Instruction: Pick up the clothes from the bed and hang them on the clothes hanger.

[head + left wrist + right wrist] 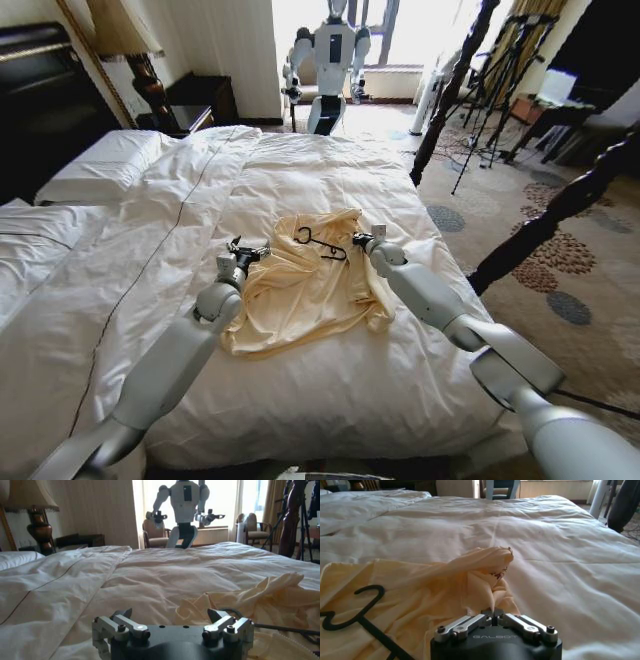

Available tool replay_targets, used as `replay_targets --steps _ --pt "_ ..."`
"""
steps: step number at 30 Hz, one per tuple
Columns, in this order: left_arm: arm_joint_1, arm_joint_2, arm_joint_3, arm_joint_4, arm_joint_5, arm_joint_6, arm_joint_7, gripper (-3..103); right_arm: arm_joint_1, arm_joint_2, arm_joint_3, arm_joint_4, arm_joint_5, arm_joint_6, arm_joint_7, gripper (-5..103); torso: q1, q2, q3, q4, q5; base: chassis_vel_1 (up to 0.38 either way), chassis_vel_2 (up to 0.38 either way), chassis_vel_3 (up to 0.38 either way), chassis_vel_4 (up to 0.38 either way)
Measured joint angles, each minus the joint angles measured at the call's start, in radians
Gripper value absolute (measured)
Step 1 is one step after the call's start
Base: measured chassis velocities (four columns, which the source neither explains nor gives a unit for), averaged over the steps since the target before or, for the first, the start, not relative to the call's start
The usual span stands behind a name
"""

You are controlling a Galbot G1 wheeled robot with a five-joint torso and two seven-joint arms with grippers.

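White bed (330,170) lies bare beyond the clothes (300,290).

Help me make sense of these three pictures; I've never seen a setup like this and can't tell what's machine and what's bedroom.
The two grey arms belong to one wheeled robot. The wide picture comes from a camera on its head, looking down at the bed. The other two come from cameras on its wrists, so each shows that arm's own gripper up close. On the white duvet lies a pale yellow shirt with a thin black wire hanger resting on it. The left gripper is open beside the shirt's edge, holding nothing. The right gripper is shut on a pinch of the shirt, which bunches up in front of it. The white robot by the window is a separate machine.
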Motion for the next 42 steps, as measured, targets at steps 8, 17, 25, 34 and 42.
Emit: replay_targets --steps 8,17,25,34,42 --pt "0.015 0.004 -0.010 -0.021 0.000 0.000 -0.008 100 -0.002 -0.078 0.002 0.112 0.013 0.023 0.024 -2 0.000 0.000 0.000 0.0002 0.0001 0.000 0.000 0.000 0.000" --pt "0.037 0.009 -0.025 -0.054 -0.002 0.003 -0.018 100 -0.021 -0.269 -0.079 0.433 0.141 -0.024 0.035 0 0.000 0.000 0.000 0.0000 0.0000 0.000 0.000 0.000 0.000" --pt "0.062 0.012 -0.048 -0.080 -0.004 0.005 -0.027 100 -0.040 -0.359 -0.206 0.615 0.166 -0.038 0.016 0 0.000 0.000 0.000 -0.0002 0.0002 0.000 0.000 0.000 0.000" --pt "0.122 0.009 -0.114 -0.106 -0.003 0.005 -0.028 100 -0.022 -0.277 -0.321 0.647 0.158 -0.041 -0.044 0 0.000 0.000 0.000 0.0002 -0.0002 0.000 0.000 0.000 0.000" --pt "0.159 0.018 -0.167 -0.119 -0.004 0.002 -0.024 100 -0.010 -0.243 -0.429 0.675 0.160 -0.063 -0.032 0 0.000 0.000 0.000 0.0002 -0.0002 0.000 0.000 0.000 0.000"
